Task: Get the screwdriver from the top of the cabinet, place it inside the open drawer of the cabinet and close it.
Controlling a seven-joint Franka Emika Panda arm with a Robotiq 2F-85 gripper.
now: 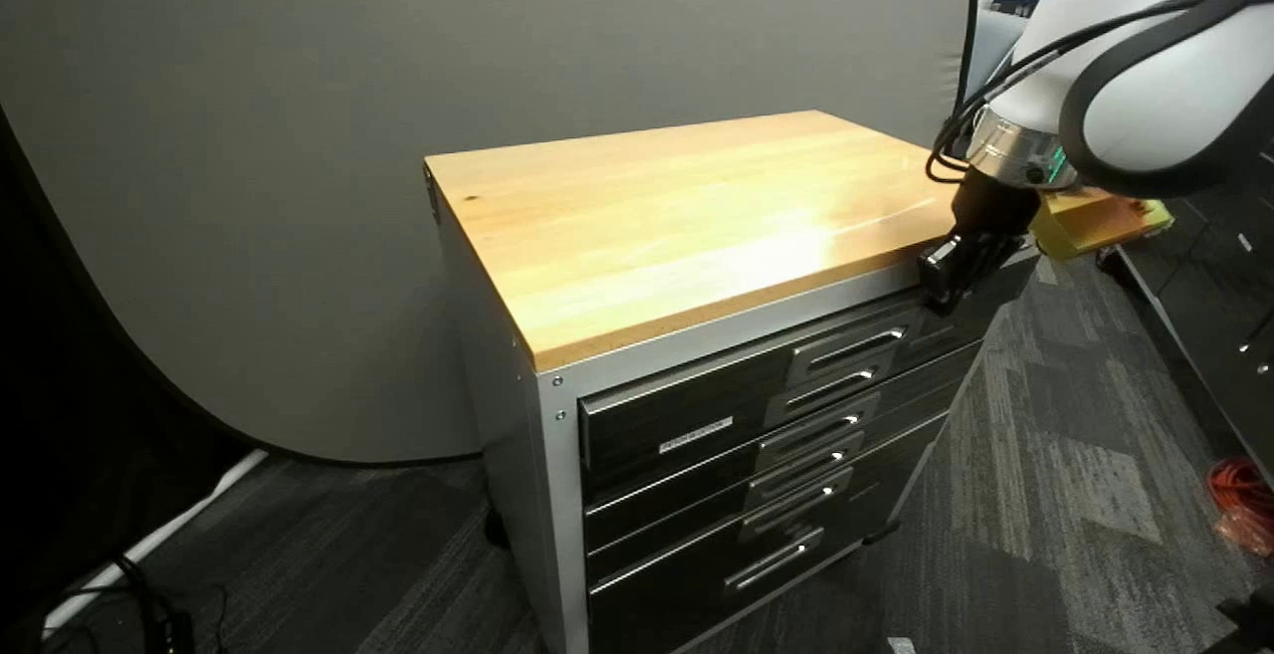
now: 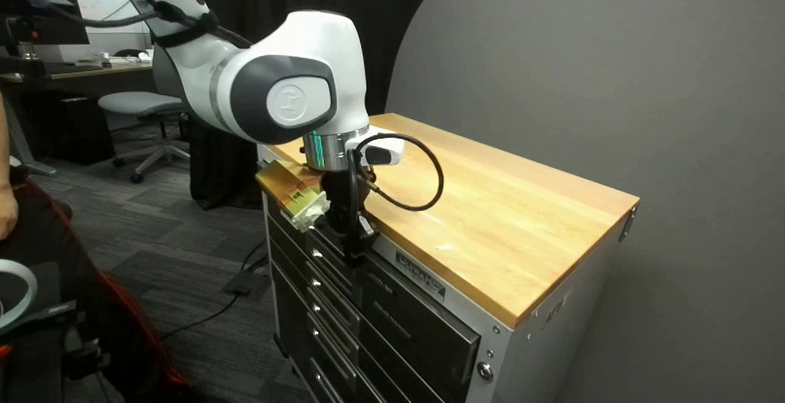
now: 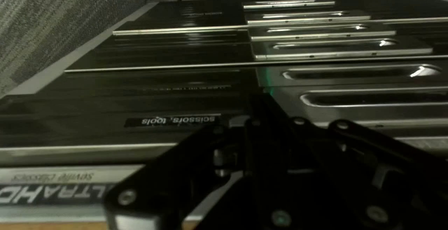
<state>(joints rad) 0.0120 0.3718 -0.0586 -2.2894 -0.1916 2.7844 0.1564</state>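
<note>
The cabinet has a light-wood top, seen in both exterior views [image 1: 637, 226] [image 2: 490, 207]. Its uppermost drawer [image 1: 687, 390] looks pushed in; the drawer front shows in the other views too [image 2: 411, 311] [image 3: 87, 126], with a "scissors, tools" label in the wrist view. My gripper points down just in front of this drawer's face, beside the handle, in both exterior views [image 1: 946, 296] [image 2: 357, 253]. In the wrist view its fingers [image 3: 260, 100] are together, with nothing seen between them. Whether the fingertips touch the drawer front I cannot tell. The screwdriver is hidden or out of view.
A yellow-orange box with clear tape [image 1: 1095, 221] [image 2: 288, 185] is fixed to my hand beside my gripper. Lower drawers with silver handles [image 1: 786, 505] are below. A grey backdrop [image 1: 299, 186] stands behind the cabinet. A looped black cable [image 2: 438, 170] hangs from the wrist.
</note>
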